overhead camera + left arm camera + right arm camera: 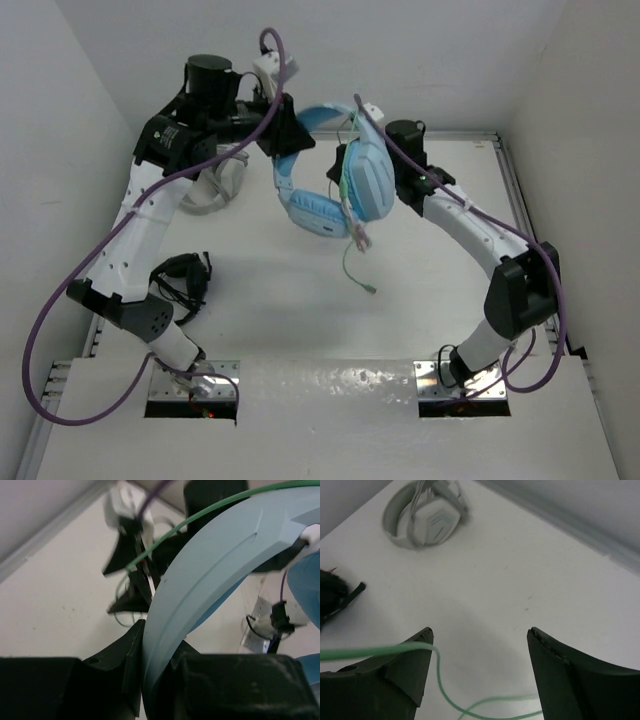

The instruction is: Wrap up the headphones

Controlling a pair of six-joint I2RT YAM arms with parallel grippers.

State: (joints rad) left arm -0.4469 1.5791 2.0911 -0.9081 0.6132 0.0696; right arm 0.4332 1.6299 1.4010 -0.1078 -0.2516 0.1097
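I hold the headphones (340,185) in the air above the table (300,320), left gripper (157,680) clamped on the headband (210,570). Right gripper (480,630) stands wide and empty, with the cable (370,653) draped over one finger. Recommended: pinch the cable near its root, then wind evenly under light tension.

From high above the near edge, the top camera looks steeply down on the whole white table (300,320), grey-white plastic over-ear headphones (225,185) included. The right wrist camera faces those same headphones from well apart, tilted down. The left wrist camera faces away from them, hard against the light blue over-ear headphones (210,580).
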